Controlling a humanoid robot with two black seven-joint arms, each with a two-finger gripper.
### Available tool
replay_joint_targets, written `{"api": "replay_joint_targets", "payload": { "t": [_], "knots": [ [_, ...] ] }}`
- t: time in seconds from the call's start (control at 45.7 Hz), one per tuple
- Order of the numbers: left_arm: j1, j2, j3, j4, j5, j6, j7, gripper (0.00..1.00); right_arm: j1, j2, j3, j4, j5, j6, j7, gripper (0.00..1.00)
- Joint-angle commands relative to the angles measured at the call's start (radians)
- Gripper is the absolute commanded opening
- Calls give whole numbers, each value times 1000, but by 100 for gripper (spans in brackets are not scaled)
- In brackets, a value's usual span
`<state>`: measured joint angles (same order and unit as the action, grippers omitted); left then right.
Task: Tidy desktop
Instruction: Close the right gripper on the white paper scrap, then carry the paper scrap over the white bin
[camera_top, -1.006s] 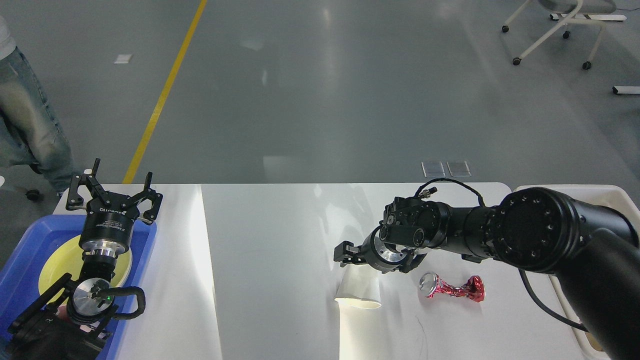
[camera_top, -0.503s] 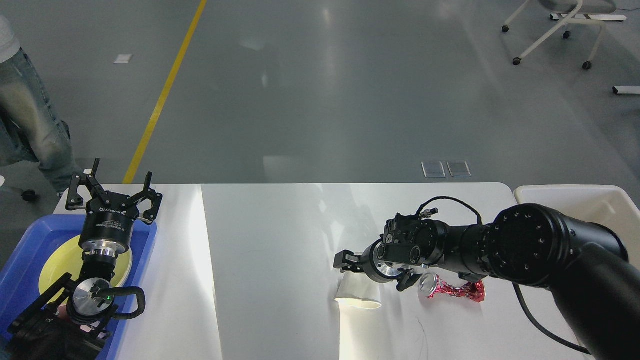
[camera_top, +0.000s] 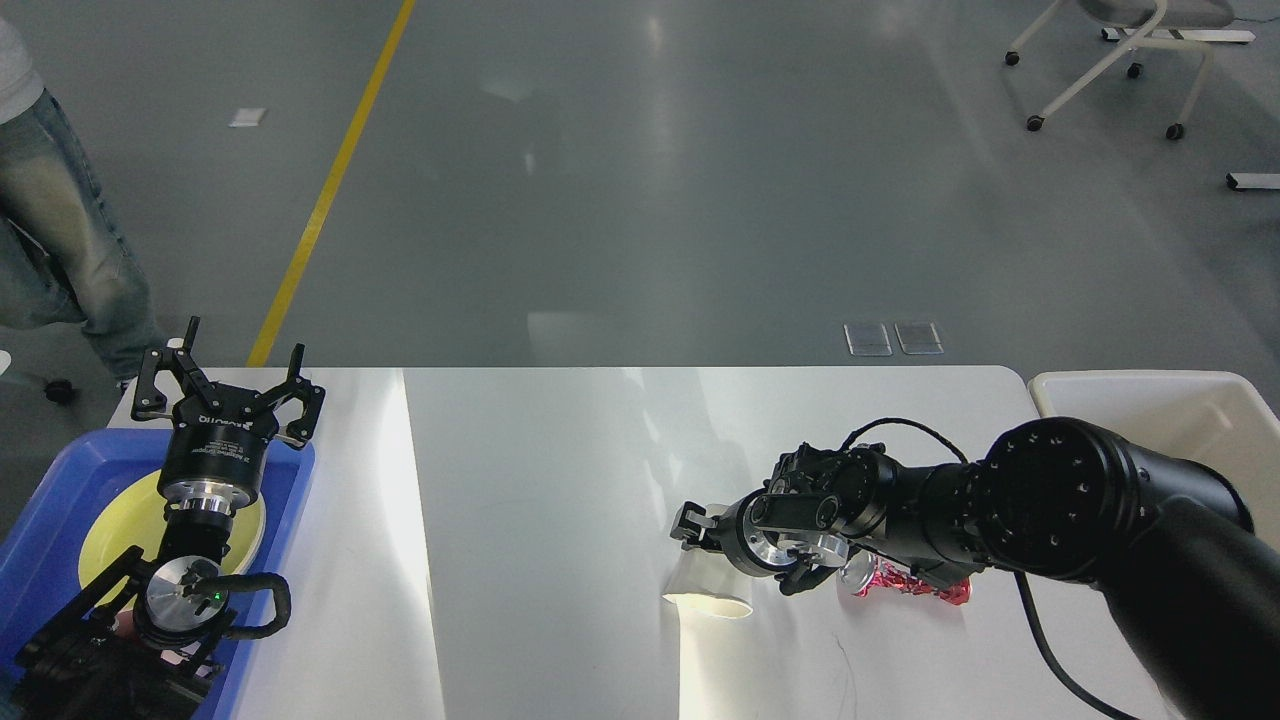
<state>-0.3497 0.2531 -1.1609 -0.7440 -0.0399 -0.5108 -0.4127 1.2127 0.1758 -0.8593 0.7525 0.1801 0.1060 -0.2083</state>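
Observation:
The desktop is a wide white tabletop. A white paper cup lies on its side right of centre, its mouth facing the front edge. Just right of it lies a crushed red can. My right gripper hangs low over the cup's far end, open, with one finger on the cup's left and the other near the can. It hides the cup's base and part of the can. My left gripper stands open and empty at the far left, above the tray's back edge.
A blue tray with a yellow plate sits at the desktop's left end under my left arm. A cream bin stands off the right end. A person's legs are on the floor at far left, and a wheeled chair far right.
My right gripper has come down and toward the front edge, now covering more of the cup and the can's left end. The left arm has not moved. The person has shifted slightly.

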Motion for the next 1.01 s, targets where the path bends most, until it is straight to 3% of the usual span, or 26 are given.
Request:
{"api": "replay_joint_targets", "payload": {
  "t": [0.0,0.459,0.743,0.896,0.984],
  "knots": [
    [0,0,0,0,0,0,0,97,7,-6,-9,18,2,1,0,0],
    [0,0,1,0,0,0,0,97,116,-62,-18,149,-22,32,1,0],
    [0,0,0,0,0,0,2,97,445,-145,-127,399,-34,280,4,0],
    [0,0,0,0,0,0,2,97,640,-258,-156,499,-80,483,6,0],
    [0,0,1,0,0,0,2,97,741,-323,-156,574,-145,543,6,0]
  ]
}}
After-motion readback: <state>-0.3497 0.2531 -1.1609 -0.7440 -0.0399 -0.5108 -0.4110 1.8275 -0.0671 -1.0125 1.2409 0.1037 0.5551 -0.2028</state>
